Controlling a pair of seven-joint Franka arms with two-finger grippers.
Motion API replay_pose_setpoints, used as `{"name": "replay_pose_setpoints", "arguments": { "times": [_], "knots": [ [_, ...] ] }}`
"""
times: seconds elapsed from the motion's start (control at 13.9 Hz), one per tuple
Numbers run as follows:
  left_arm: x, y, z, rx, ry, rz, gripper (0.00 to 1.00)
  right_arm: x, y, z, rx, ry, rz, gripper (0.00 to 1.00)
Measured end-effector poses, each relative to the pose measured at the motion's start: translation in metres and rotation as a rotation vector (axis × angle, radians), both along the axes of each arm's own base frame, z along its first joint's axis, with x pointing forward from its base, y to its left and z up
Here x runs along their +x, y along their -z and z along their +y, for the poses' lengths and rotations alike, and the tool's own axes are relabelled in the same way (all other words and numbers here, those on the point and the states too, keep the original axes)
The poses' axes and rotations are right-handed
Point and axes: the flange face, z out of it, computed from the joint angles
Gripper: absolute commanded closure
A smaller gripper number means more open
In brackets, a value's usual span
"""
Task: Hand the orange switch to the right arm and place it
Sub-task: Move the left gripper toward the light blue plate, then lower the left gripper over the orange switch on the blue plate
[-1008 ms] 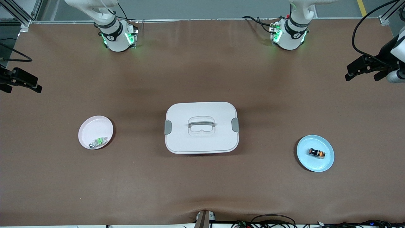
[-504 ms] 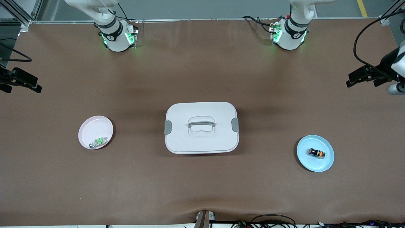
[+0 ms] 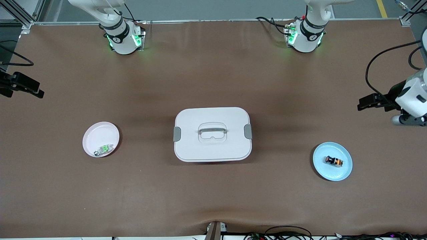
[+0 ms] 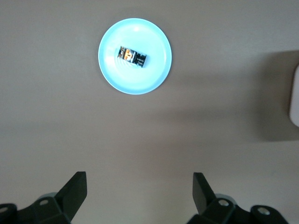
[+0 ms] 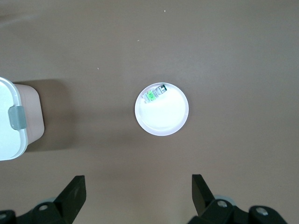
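Fingers of left gripper (image 4: 139, 196) and right gripper (image 5: 138, 196) spread empty, over brown table (image 3: 213, 200), orange switch (image 3: 334, 161) on blue plate (image 3: 347, 170).

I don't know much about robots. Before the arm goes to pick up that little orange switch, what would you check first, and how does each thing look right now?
1. Orange switch in reach, lying alone on the blue plate: ok.
2. Left hand open and empty: ok.
3. Left hand lined up over the switch: not ok; it is up over the table at the left arm's end, not over the plate.
4. Right hand open, empty, waiting to receive: ok.
5. Green switch apart on the pink plate, so no mix-up: ok.
6. White lidded box shut: ok.
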Motion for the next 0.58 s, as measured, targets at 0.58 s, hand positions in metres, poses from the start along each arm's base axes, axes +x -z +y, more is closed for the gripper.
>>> {"name": "replay_pose_setpoints", "arguments": {
  "times": [0.58],
  "knots": [
    [0.048, 0.064, -0.006, -0.001, 0.055, -0.046, 0.00, 0.000, 0.000, 0.002, 0.024, -0.001, 0.002, 0.00]
  ]
}}
